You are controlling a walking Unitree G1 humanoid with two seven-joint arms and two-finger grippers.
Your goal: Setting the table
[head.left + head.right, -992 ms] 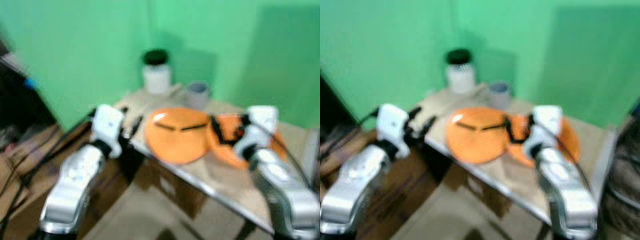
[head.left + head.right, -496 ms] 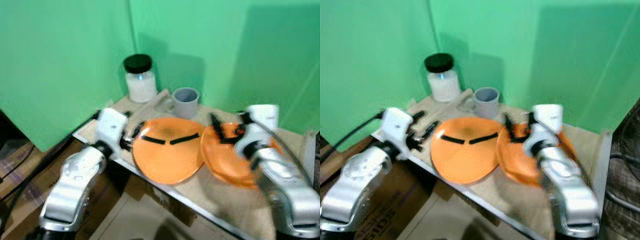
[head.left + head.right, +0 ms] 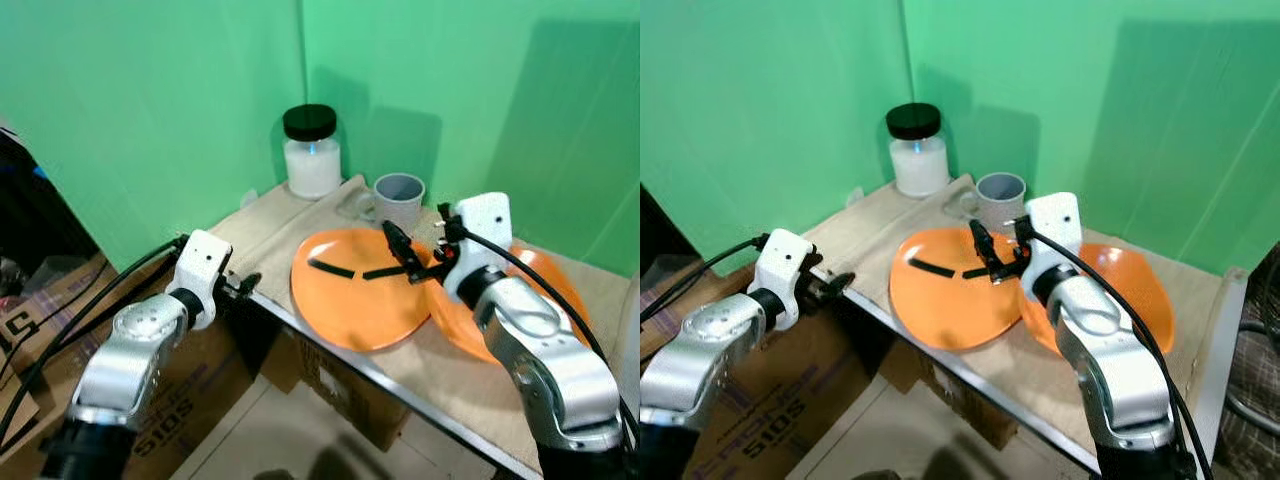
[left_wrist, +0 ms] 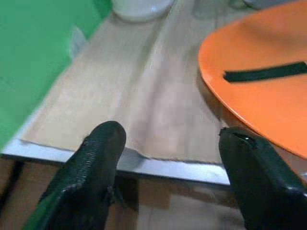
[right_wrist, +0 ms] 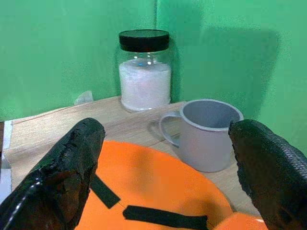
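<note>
Two orange plates lie on the table (image 3: 330, 385) by its front edge: the marked plate (image 3: 355, 300) overlaps the plain plate (image 3: 1125, 290). The right gripper (image 3: 992, 255) hovers open over the marked plate. The left gripper (image 3: 243, 288) sits open at the table's left front edge. The jar (image 3: 312, 152) and mug (image 3: 399, 200) stand at the back.

Right end effector (image 3: 992, 254) moved over front plate (image 3: 950, 300)
</note>
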